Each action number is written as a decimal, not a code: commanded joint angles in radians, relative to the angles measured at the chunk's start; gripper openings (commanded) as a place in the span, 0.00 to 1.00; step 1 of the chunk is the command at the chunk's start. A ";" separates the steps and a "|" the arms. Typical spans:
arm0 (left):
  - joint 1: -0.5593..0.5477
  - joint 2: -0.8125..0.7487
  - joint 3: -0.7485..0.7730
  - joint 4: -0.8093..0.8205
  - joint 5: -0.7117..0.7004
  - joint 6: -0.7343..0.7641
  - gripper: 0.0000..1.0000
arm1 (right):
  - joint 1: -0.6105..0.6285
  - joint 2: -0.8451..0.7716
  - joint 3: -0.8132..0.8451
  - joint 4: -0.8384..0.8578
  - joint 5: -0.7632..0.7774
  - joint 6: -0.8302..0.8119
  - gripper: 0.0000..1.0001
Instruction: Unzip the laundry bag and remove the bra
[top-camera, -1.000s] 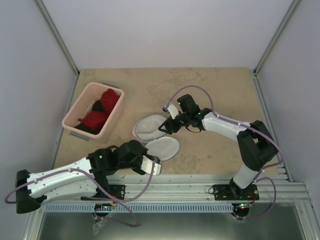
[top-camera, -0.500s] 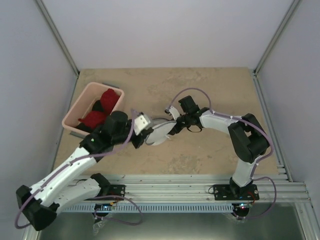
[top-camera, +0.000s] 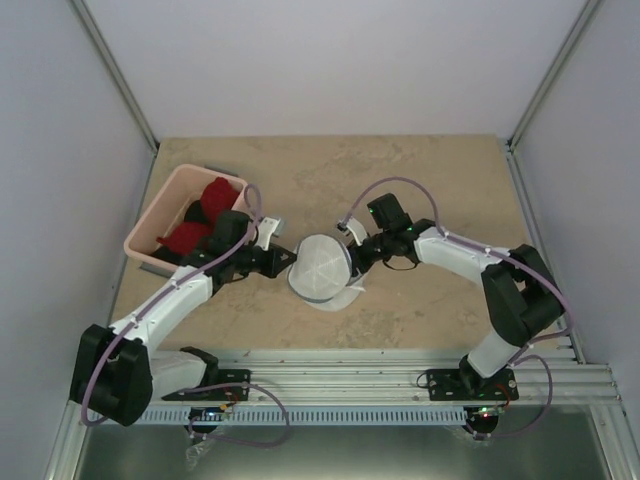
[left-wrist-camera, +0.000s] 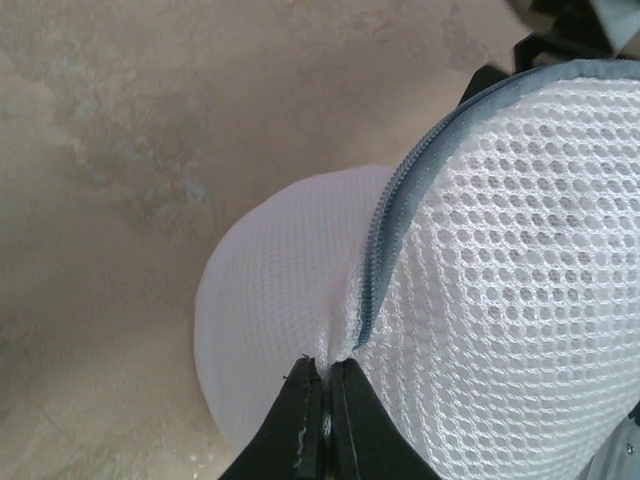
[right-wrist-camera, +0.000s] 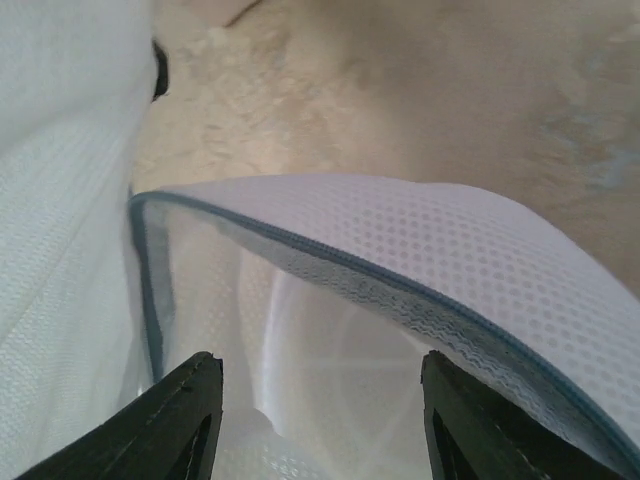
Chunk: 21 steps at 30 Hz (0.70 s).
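The bag (top-camera: 320, 268) stands on edge right of the bin (top-camera: 152, 212), where the red bra (top-camera: 215, 195) lies. Left gripper (left-wrist-camera: 322, 375) pinches its mesh by the zipper (left-wrist-camera: 375, 260); right gripper (right-wrist-camera: 320, 358) gapes wide about its rim.

The laundry bag (top-camera: 320, 265) is sitting around the middle of the table (top-camera: 420, 180) — a small round white mesh drum, flat circular face tilting up, grey-blue zipper rim (right-wrist-camera: 330, 262) gaping open. The bra (top-camera: 190, 238) — red, padded — is lying bunched in the pink bin (top-camera: 155, 205), well apart from the bag.
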 joint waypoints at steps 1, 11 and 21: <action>0.007 0.006 -0.041 -0.012 0.004 -0.011 0.00 | 0.000 -0.084 0.029 -0.026 0.229 0.061 0.55; 0.003 -0.025 -0.065 0.057 0.137 0.031 0.00 | -0.107 -0.141 -0.036 0.349 0.035 0.237 0.61; 0.003 0.056 -0.039 0.274 0.121 -0.157 0.00 | -0.209 -0.177 -0.122 0.385 0.055 0.297 0.64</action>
